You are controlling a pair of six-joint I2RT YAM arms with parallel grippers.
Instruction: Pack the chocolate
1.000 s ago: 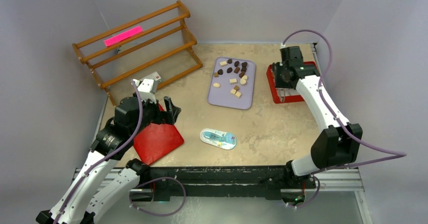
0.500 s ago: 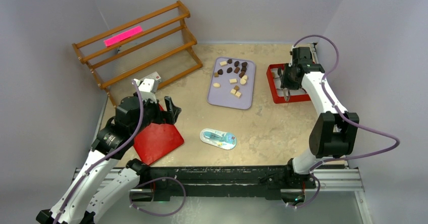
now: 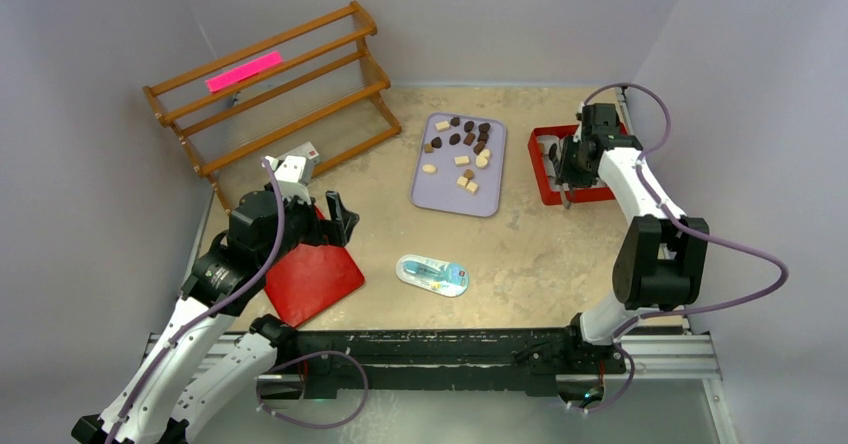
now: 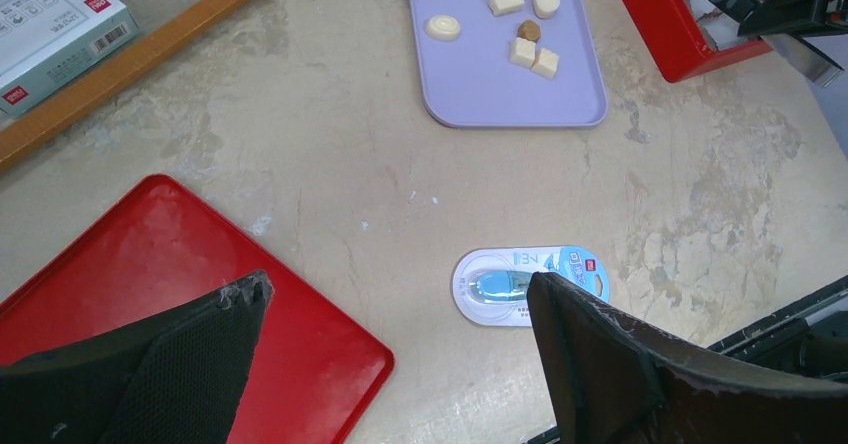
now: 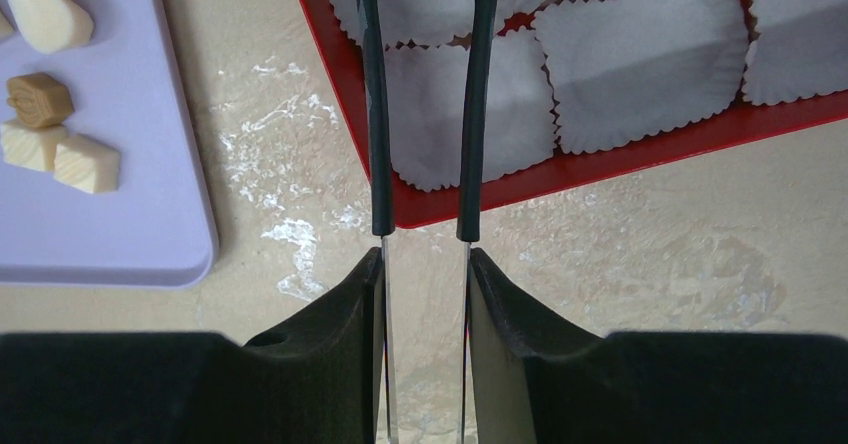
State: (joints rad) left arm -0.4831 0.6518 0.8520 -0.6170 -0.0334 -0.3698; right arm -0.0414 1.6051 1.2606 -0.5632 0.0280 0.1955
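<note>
The chocolate (image 3: 462,149), dark and cream pieces, lies scattered on the lilac tray (image 3: 445,196) at the middle of the desk (image 3: 540,254). The right pincer (image 5: 425,264) is closed partway on tweezers (image 5: 377,114), whose arms reach over the rim of the red box (image 5: 620,151) of paper cups (image 5: 640,59) just right of the tray. The left pincer (image 4: 397,289) hangs wide open and empty above a flat red lid (image 4: 150,254).
</note>
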